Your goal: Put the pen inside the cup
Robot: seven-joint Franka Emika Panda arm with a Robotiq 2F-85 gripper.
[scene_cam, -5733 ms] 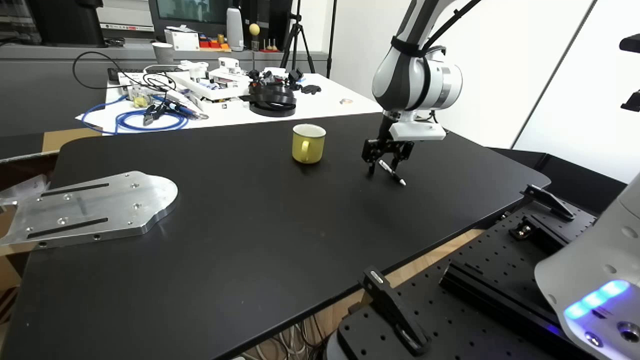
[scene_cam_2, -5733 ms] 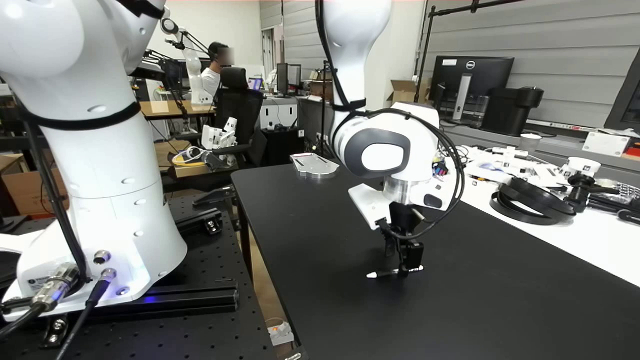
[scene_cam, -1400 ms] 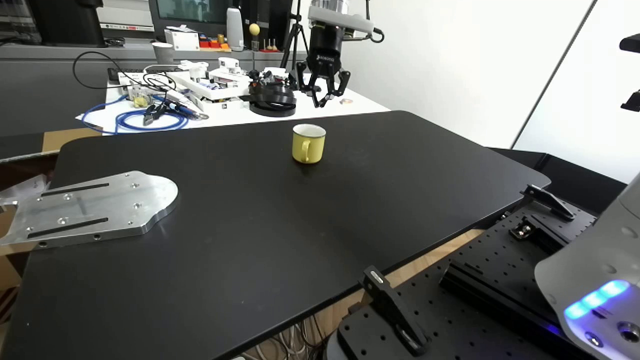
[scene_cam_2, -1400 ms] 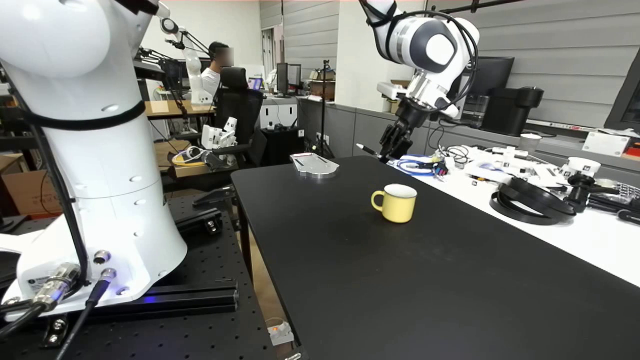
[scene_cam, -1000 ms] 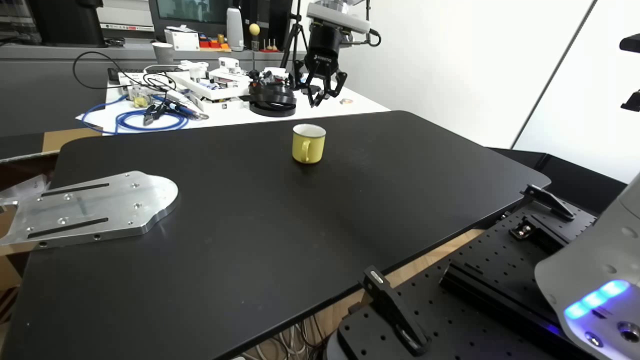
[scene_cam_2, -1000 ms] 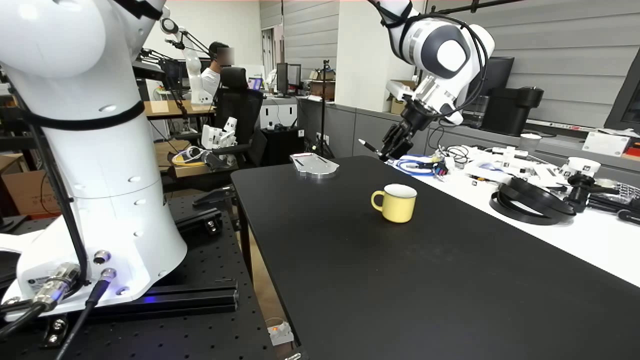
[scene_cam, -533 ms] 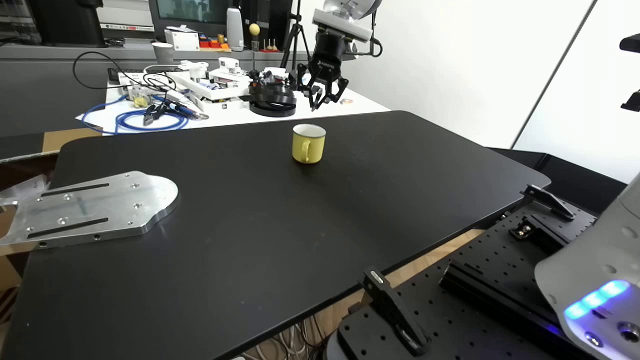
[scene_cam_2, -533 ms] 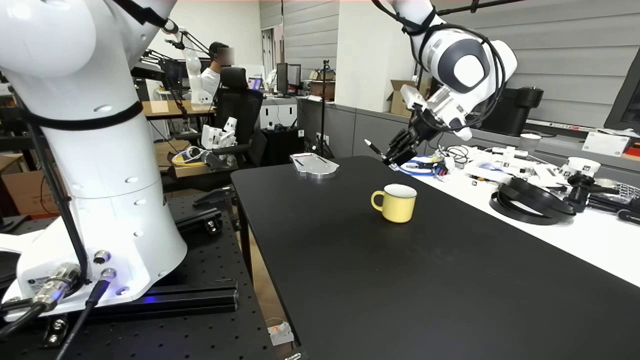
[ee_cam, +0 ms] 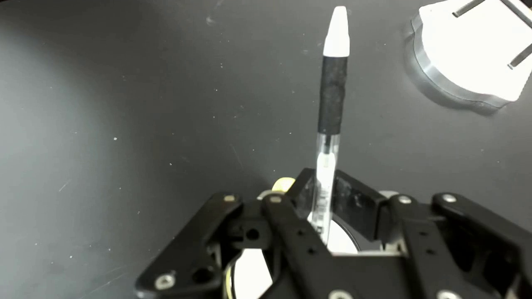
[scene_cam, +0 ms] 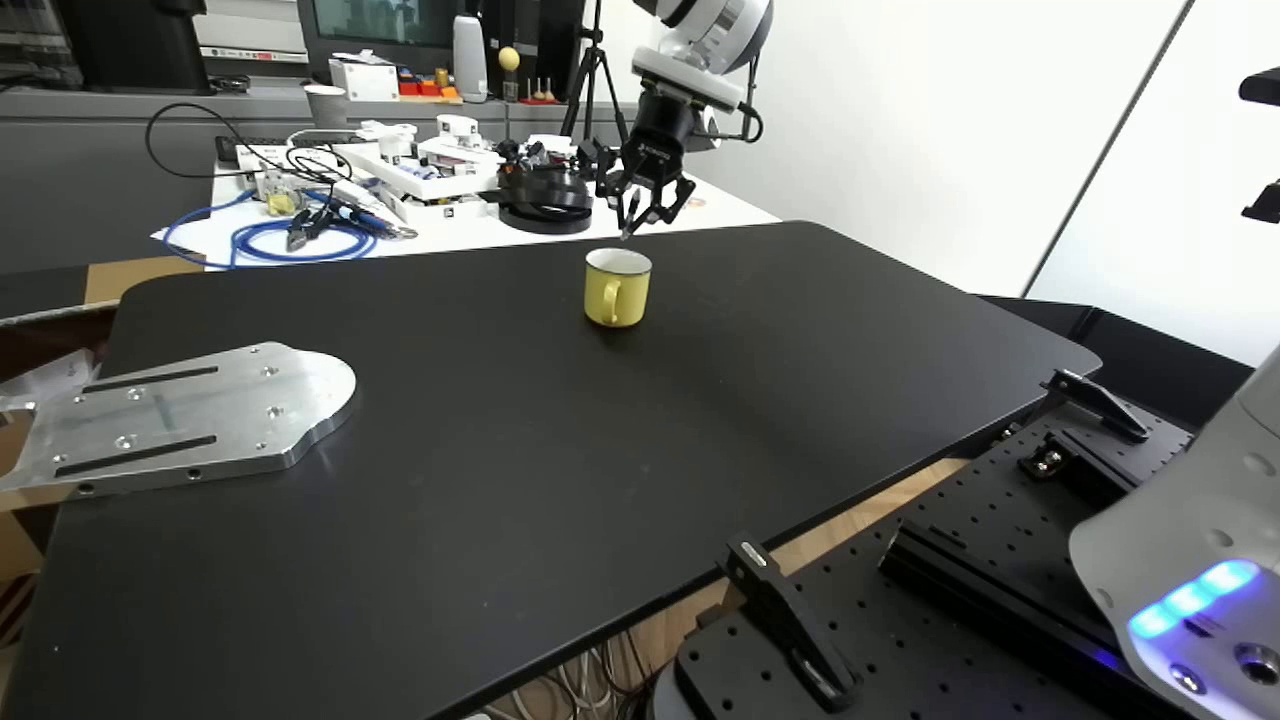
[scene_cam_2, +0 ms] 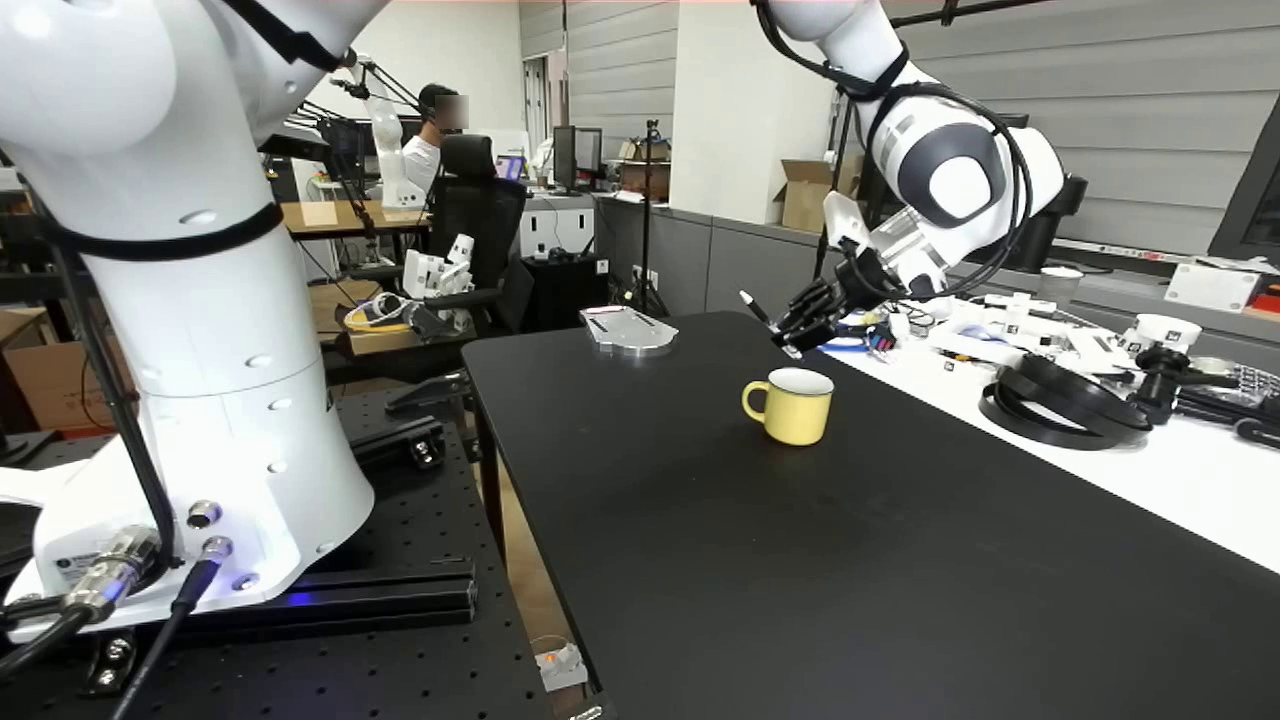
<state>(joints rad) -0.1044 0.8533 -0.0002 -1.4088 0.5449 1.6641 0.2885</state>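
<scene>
Pen (ee_cam: pixel 333 95) slants above the yellow cup (scene_cam_2: pixel 797 408), pinched in the claw (ee_cam: pixel 325 189), jaws close together; the cup stands near one edge of the bench (scene_cam: pixel 560 480), wide surface on its handle side, metal plate (scene_cam: pixel 235 405) well apart.

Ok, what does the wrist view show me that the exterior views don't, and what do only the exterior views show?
Only the wrist view: the clear section and small dark marks on the pen, gripped in the pincer.

Only the exterior views: the robot's base, the white table, and the whole of the cup, standing upright on the black tabletop; the wrist view catches just parts of it behind the pincer.

Both: the pen in the pincer, the black tabletop, and at least part of the cup and metal plate.
</scene>
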